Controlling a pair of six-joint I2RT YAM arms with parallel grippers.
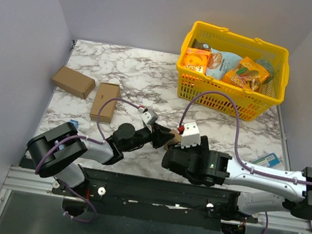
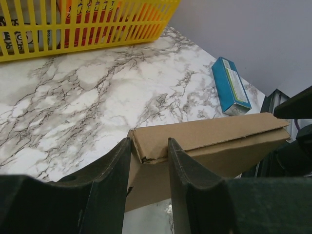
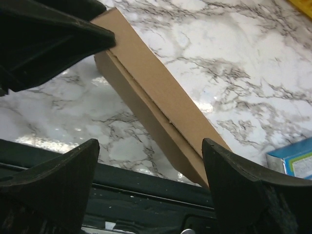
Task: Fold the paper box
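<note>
Top external view: shows only a small brown piece of the paper box [image 1: 172, 135], near the front edge of the worktop [image 1: 139, 73], about at its middle, between the left gripper [image 1: 156, 134] and the right gripper [image 1: 174, 145] and mostly covered by them. Also shows a yellow basket [image 1: 229, 102] with snack packs [image 1: 246, 72] at the far right corner, two smaller cardboard boxes [image 1: 73, 82] side by side near the left edge, and a blue carton [image 1: 268, 160] at the right edge.

Left wrist view: gives the paper box [image 2: 209, 139] as a long, narrow, closed brown body with a seam along its upper face. Finds one end of it clamped between the two dark fingers [image 2: 105, 185], with both in touch with the cardboard, so grasping the box. Places the blue carton beyond the other end, near but apart.

Right wrist view: looks at the same box, tilted from upper left to lower right over the marble surface. Shows the right gripper's fingers [image 3: 58, 185] spread wide, one on each side of the box, with a clear gap on the left side; released, pinching nothing. Cannot tell whether the right-hand finger touches the lower end of the box, nor whether that end rests on the worktop.
</note>
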